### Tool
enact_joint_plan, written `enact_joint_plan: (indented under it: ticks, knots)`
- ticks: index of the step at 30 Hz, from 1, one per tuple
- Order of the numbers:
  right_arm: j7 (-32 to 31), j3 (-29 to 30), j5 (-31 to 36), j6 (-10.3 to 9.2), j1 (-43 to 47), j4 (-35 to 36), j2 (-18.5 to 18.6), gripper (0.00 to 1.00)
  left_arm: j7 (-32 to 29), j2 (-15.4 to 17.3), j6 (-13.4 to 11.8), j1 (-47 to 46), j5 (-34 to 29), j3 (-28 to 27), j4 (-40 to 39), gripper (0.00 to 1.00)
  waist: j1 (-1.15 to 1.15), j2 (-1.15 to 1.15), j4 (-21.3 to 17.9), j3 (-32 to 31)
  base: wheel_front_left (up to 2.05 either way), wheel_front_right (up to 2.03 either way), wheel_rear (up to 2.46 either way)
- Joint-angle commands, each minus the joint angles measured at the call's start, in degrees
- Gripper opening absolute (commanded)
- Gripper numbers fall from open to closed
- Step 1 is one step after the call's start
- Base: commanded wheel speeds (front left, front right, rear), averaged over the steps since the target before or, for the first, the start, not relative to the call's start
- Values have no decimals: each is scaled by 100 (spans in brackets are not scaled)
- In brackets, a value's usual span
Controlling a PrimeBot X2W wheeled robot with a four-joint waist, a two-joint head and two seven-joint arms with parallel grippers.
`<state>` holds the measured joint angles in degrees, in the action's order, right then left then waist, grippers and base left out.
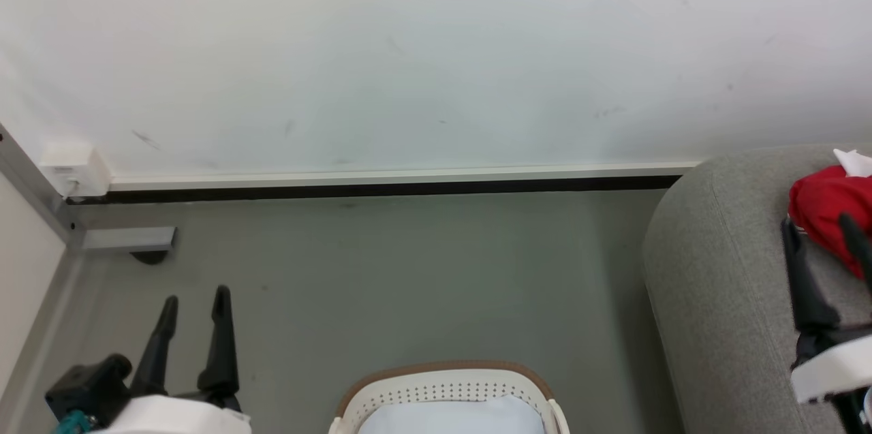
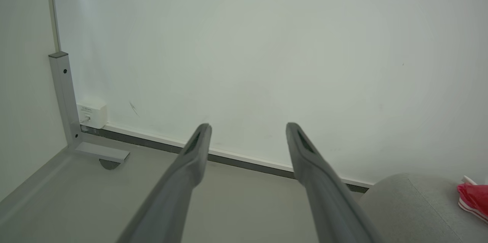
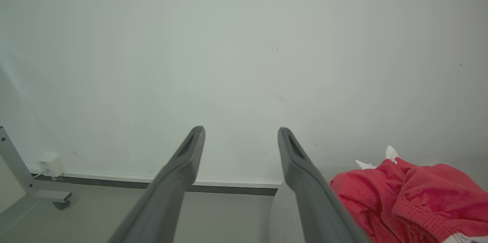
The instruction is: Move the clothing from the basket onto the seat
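Clothing [image 1: 821, 199] lies bunched on the seat [image 1: 715, 270], far right, outside the basket [image 1: 443, 369]. Crumpled heap, no clear long axis.

Right gripper [image 3: 241, 131]: fingers apart, empty, just left of the heap; contact with the fabric cannot be told. It is the nearer arm.

Left gripper [image 1: 196, 296]: fingers apart, empty, over the floor, well apart from the clothing.

Pale cloth [image 1: 449, 417] sits in the basket, near centre. Judged: nothing blocks a retreat.

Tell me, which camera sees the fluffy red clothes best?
The right wrist view: the bright red soft fabric garment is close and big there, with folds and white trim clear. The head view has it small at the right edge, on the light grey fabric sofa. The left wrist view catches a red corner.
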<state>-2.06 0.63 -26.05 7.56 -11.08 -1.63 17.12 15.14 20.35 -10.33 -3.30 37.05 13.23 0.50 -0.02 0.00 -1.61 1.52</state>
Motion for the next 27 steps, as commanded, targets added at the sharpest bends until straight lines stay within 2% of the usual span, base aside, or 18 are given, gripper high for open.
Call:
enact_joint_plan:
  ticks: [1,7,10,15,18,27]
  knots:
    - [244,40,157,-15,276,12,-127,100,0,-125,81,146,-183,-93,118,100,2,0,71,-73,0,0,0]
    - [1239,-327,344,-15,881,-293,-456,100,0,-540,301,478,-772,-494,408,100,2,0,94,-168,0,0,0]
    - [1509,-598,314,-15,1045,-549,-606,100,1,-727,533,598,-1069,-698,399,100,2,0,84,-182,0,0,0]
    - [1703,-933,488,-15,1147,-846,-691,100,1,-1068,950,734,-1457,-947,523,100,2,0,59,-224,0,0,0]
    - [1724,-887,565,-15,1147,-839,-758,100,1,-1243,1139,783,-1662,-1121,637,100,2,0,43,-241,0,0,0]
    - [1727,-546,734,-15,1008,-616,-1052,100,1,-1533,1448,747,-2078,-1484,861,100,2,0,-15,-256,0,0,0]
